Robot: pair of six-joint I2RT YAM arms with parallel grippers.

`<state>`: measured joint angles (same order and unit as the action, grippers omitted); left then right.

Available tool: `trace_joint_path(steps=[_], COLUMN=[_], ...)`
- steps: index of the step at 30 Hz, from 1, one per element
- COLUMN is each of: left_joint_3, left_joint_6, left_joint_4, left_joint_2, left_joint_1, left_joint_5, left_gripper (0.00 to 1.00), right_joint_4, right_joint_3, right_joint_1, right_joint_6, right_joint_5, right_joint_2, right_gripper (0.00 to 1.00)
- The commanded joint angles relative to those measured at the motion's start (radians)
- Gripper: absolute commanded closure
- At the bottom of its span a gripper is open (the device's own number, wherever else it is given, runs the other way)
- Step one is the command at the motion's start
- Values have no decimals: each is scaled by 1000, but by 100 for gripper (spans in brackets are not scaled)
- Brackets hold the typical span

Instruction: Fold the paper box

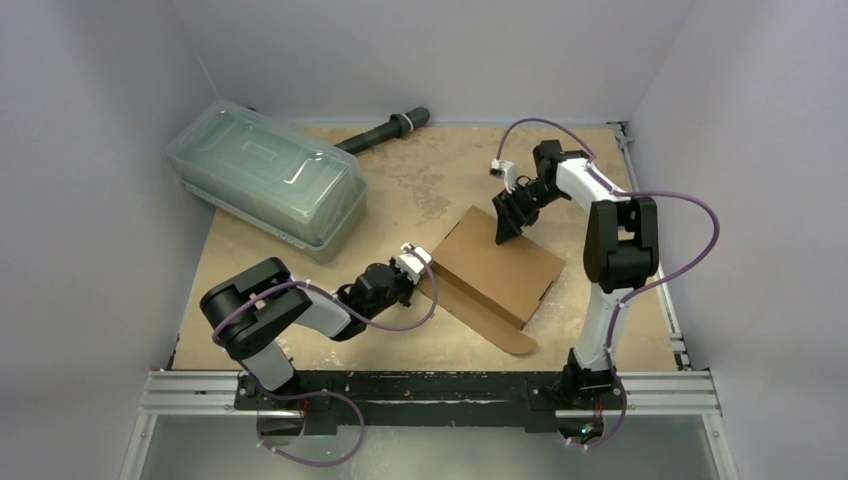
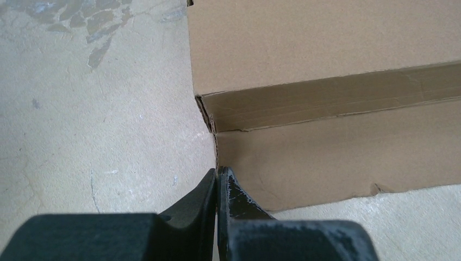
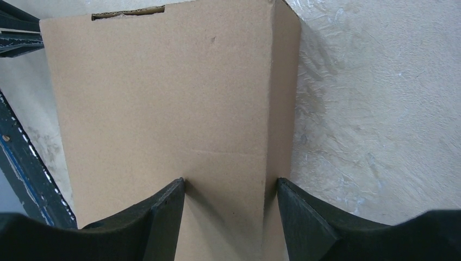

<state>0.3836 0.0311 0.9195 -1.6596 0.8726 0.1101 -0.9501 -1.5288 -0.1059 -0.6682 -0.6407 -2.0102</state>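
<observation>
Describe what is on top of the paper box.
Only the right tool is on the paper box, gripping it across its far right edge; the rest of the top is bare. The closed top covers the inside.

The work surface is a table (image 1: 420, 175) with a pale, worn top showing darker mottled patches toward the far side. A clear greenish plastic container (image 1: 265, 180) with a ribbed lid, closed, rests on the far left part of the table, set at an angle to its edges. A black cylinder (image 1: 385, 132) lies just beside the container's far end, near the back wall; a light band wraps it close to its far tip. Plain pale walls (image 1: 90, 120) enclose the table on three sides. An aluminium rail (image 1: 190, 392) runs along the near edge.
</observation>
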Motion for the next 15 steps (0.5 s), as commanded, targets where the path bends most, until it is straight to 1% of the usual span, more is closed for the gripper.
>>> trace_joint_path(steps=[1, 11, 15], left_joint_3=[55, 123, 141], left_joint_6=[-20, 43, 76], left_joint_4=[-71, -197, -220], left_joint_2=[26, 32, 35], left_joint_1=[6, 4, -8], left_joint_5=[9, 17, 7], left_gripper=[100, 100, 100], right_joint_4=[46, 37, 36], right_joint_3=[-26, -27, -27], right_joint_1=[-4, -6, -7], right_joint_6=[-8, -16, -18], right_joint_5=[76, 75, 75], right_joint_2=[-37, -35, -33], right_gripper=[37, 36, 36])
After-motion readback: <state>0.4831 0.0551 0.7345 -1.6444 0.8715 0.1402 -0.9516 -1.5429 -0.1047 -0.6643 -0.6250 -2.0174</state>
